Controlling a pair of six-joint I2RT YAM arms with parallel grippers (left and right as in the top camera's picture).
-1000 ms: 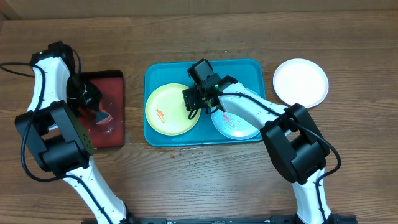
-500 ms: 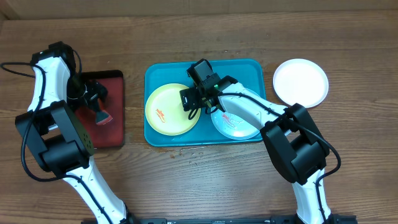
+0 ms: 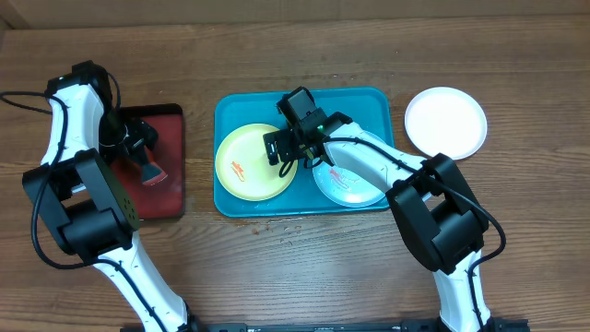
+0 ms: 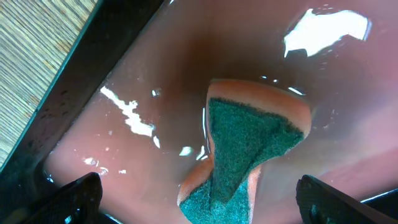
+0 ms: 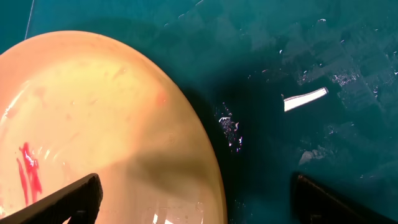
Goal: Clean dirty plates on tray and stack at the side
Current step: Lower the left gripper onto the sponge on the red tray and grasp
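In the overhead view, the tray [image 3: 373, 106] lies in the middle of the table [image 3: 295, 267]. On its left part is the yellow-green plate [image 3: 244, 166], which carries a red-orange smear. On its right part is the pale mint plate [image 3: 355, 192], partly hidden under the right arm. The white plate [image 3: 445, 123] lies on the table to the right of the tray, apart from it. The right gripper [image 3: 277, 148] hangs over the right edge of the yellow-green plate. The left gripper [image 3: 143, 146] is over the red tray [image 3: 166, 198] at the left, with a sponge [image 3: 153, 175] just on its near side.

In the left wrist view, the sponge is orange with a green rough face and stands on the wet floor of the red tray. The two fingers [image 4: 78, 198] are spread wide and do not touch it.

In the right wrist view, the fingers [image 5: 68, 200] are also spread wide and hold nothing. Below them are the rim of the yellow-green plate and the wet tray floor.
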